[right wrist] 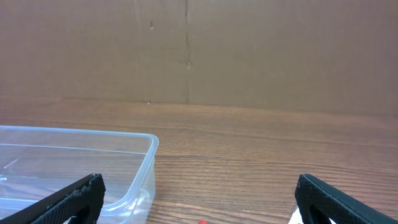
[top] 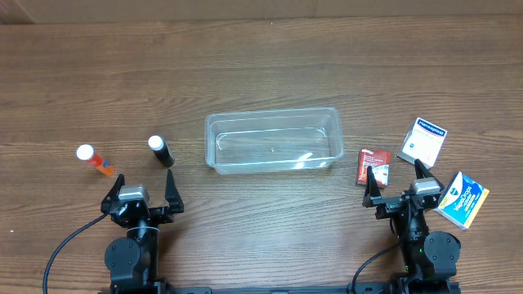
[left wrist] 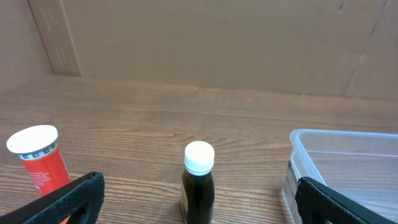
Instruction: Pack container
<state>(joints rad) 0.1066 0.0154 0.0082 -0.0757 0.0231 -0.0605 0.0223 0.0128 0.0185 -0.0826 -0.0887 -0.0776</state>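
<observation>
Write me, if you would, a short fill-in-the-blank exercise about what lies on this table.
1. The clear container is ____.
2. The dark bottle and the orange bottle both have ____ caps.
3. The red box, the white box and the blue-and-yellow box all lie on the ____ arm's side.
4. The left gripper and the right gripper both stand ____.

Missing words: empty; white; right; open.
</observation>
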